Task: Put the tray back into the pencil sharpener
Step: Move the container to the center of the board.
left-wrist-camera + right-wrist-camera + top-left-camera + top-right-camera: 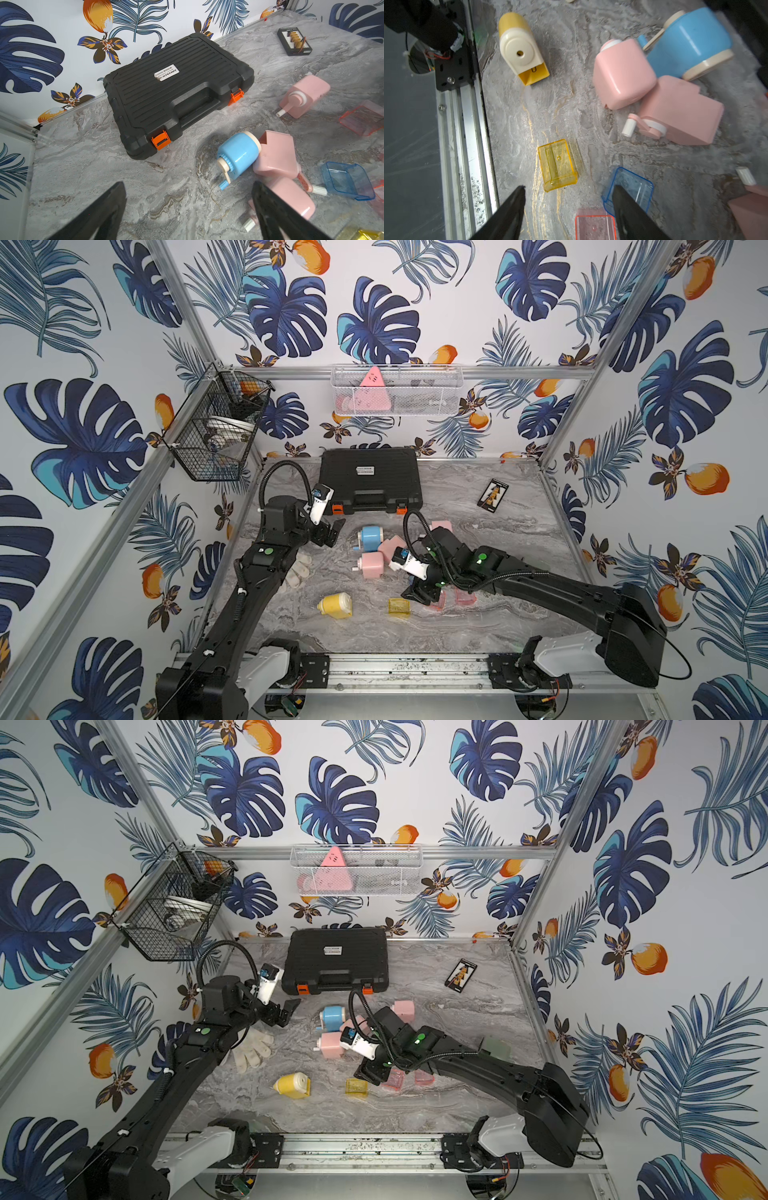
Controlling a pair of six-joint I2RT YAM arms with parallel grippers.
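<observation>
Several pencil sharpeners lie on the marble table: a yellow one [336,605] [520,47], a blue one [371,538] [239,154] and pink ones [372,565] [623,72]. A clear yellow tray [399,607] [557,164] lies loose beside my right gripper [419,593] [568,189]. That gripper is raised over the table with its jaws apart. A pink tray [595,227] and a blue tray [631,187] lie on the table below it. A second pink tray [464,596] lies close by. My left gripper [332,531] [189,185] hovers open and empty, left of the blue sharpener.
A black tool case [370,479] lies at the back of the table. A white glove [297,572] sits beside the left arm. A small black board [492,492] is at the back right. Wire baskets [216,427] [397,389] hang on the walls. An aluminium rail [415,668] runs along the front edge.
</observation>
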